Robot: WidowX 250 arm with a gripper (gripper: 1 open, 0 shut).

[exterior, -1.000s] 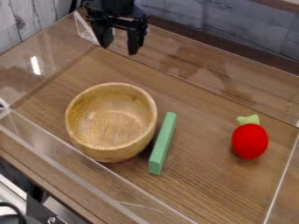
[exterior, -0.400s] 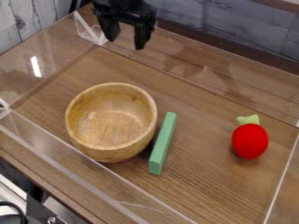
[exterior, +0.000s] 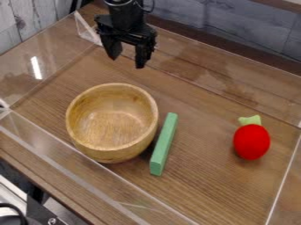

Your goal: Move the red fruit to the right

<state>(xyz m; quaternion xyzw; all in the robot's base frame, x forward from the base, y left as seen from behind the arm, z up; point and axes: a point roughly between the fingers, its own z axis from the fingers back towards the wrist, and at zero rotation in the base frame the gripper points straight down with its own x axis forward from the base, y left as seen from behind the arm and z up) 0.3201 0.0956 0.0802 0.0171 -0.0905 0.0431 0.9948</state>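
view: camera, single angle from above and in front of the table
gripper [exterior: 127, 54]: black, at the upper left of the scene, hanging above the wood surface behind the bowl; jaws spread apart with a clear gap between the two fingers, nothing held
red fruit [exterior: 251, 141]: small, rounded, bright red, green leafy stem at its top; lies on the table at the right side, near the clear right wall, well apart from the gripper
wooden bowl [exterior: 112, 121]: round, light wood, upright, hollow showing bare; sits left of centre, in front of the gripper
green block [exterior: 164, 143]: flat, long, rectangular; lies just beside the bowl's right rim, running front to back, between bowl and fruit
table [exterior: 206, 97]: dark wood grain
clear walls [exterior: 35, 53]: transparent panels bordering the table on the left, front and right
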